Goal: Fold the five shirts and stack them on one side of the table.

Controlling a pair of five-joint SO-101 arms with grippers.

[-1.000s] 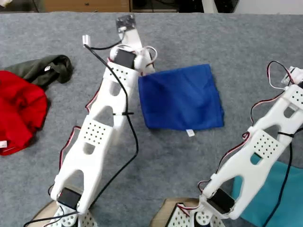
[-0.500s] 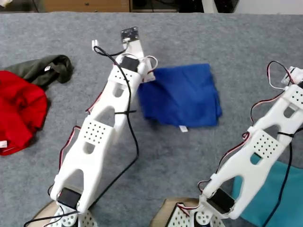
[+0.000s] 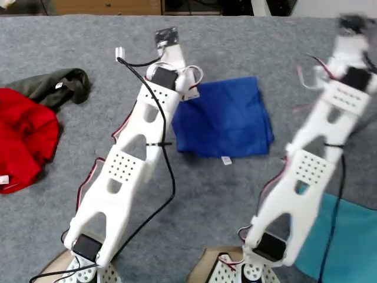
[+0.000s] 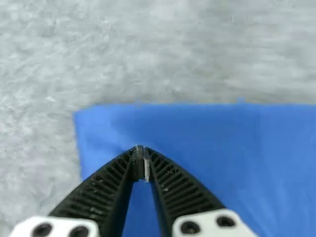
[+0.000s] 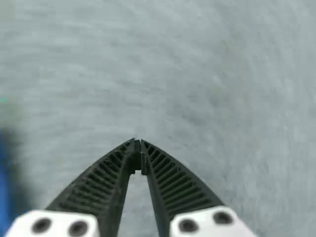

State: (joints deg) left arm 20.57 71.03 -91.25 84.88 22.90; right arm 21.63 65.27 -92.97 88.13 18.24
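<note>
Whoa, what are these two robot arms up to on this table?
They're folding shirts. The left arm's claw, closed, sits at a corner of a folded blue shirt mid-table. The right arm's claw, also closed, hangs over the grey table. A red shirt and a dark green shirt lie crumpled at one side; a teal shirt lies opposite.
</note>
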